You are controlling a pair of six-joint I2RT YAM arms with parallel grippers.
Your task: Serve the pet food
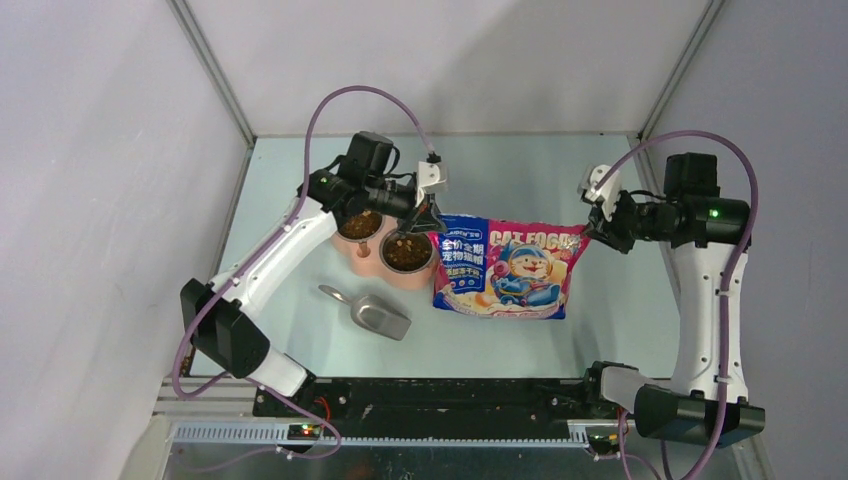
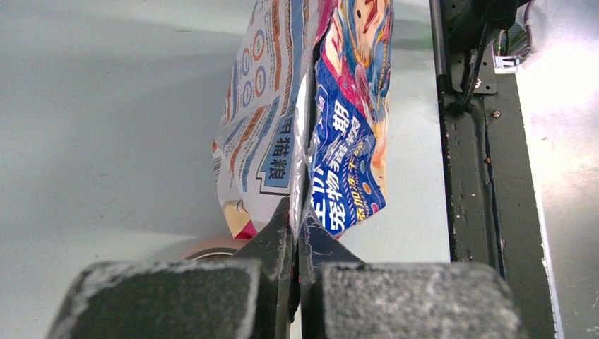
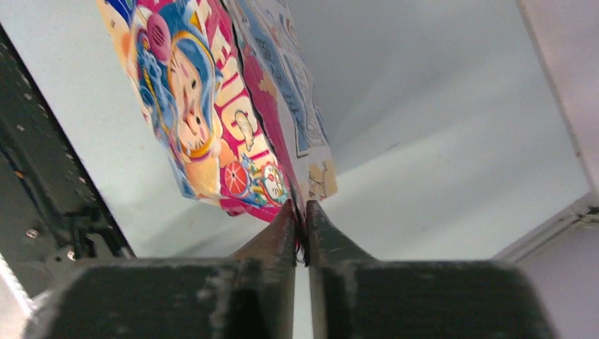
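The blue-pink cat-food bag (image 1: 508, 268) hangs stretched between both grippers, its lower edge near the table. My left gripper (image 1: 428, 217) is shut on the bag's top left corner (image 2: 300, 176), right beside the pink double bowl (image 1: 372, 261). My right gripper (image 1: 592, 230) is shut on the bag's top right corner (image 3: 275, 169). Dark-brown kibble lies in both cups of the bowl, in the near cup (image 1: 405, 250) and in the far cup (image 1: 359, 224). A strip of the bowl's rim (image 2: 212, 247) shows in the left wrist view.
A grey metal scoop (image 1: 372, 312) lies on the table in front of the bowl, handle pointing left. The black base rail (image 1: 440, 395) runs along the near edge. Walls close in the table on the left, back and right.
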